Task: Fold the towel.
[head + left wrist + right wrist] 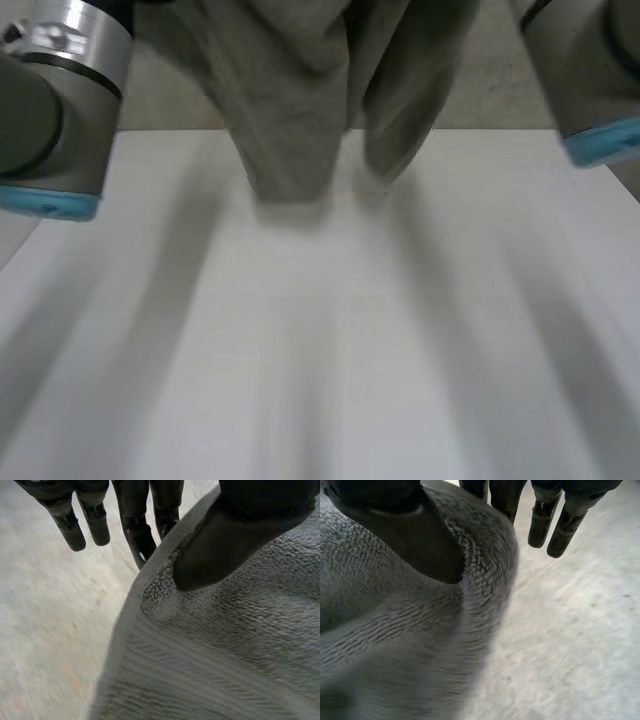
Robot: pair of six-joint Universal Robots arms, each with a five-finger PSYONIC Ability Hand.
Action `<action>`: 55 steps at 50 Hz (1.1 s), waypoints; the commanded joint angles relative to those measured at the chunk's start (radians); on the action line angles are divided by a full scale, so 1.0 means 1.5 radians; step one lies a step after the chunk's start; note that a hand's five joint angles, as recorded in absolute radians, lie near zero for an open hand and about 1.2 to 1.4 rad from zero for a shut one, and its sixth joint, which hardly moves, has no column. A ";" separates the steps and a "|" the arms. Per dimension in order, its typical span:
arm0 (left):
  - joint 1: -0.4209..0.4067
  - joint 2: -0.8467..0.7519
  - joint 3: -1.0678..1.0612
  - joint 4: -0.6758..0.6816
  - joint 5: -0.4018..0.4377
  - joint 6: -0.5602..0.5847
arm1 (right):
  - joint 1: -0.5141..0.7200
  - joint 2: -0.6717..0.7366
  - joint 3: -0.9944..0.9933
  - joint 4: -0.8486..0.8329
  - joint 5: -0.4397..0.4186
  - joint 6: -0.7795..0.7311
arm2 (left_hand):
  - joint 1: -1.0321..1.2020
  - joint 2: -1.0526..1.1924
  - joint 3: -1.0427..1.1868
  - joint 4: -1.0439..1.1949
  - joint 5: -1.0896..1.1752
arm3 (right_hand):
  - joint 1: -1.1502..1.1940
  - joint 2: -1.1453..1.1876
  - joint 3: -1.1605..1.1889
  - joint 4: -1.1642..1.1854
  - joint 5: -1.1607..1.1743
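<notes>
A grey towel [300, 100] hangs in folds above the far part of the white table [320, 350], lifted clear of it. In the left wrist view my left hand [220, 535] pinches the towel's edge [165, 585] between its thumb and its fingers [137, 530]. My right hand [415, 535], in the right wrist view, pinches the towel [420, 630] near its edge the same way, thumb pressed on the cloth, fingers [545, 525] behind it.
The left arm [50, 110] and the right arm [590, 80] stand high at either side of the table. A grey wall stands beyond the towel.
</notes>
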 commanded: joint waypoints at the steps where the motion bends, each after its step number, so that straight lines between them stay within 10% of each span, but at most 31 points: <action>1: 0.010 0.044 -0.127 0.013 0.054 -0.008 | -0.043 -0.097 0.282 -0.039 -0.068 0.035 | 0.066 0.062 -0.028 -0.037 0.047 | 0.056 0.067 -0.034 -0.052 0.054; 18: 0.011 -0.102 -0.412 -0.001 0.088 0.143 | -0.104 -0.039 0.707 -0.136 -0.116 0.004 | 0.066 0.062 -0.028 -0.037 0.047 | 0.056 0.067 -0.034 -0.052 0.054; 28: 0.021 -0.145 -0.413 -0.038 0.051 0.189 | -0.106 -0.013 0.714 -0.130 -0.110 -0.031 | 0.066 0.062 -0.028 -0.037 0.047 | 0.056 0.067 -0.034 -0.052 0.054; 34: 0.027 -0.147 -0.413 -0.039 0.033 0.189 | -0.104 0.029 0.710 -0.128 -0.107 -0.033 | 0.066 0.062 -0.028 -0.037 0.047 | -0.357 -0.347 -0.034 -0.052 -0.360; 55: 0.068 -0.127 -0.416 -0.041 -0.018 0.197 | -0.188 0.027 0.695 -0.112 -0.127 -0.070 | 0.066 0.062 -0.028 -0.037 0.047 | -0.409 -0.398 -0.034 -0.052 -0.411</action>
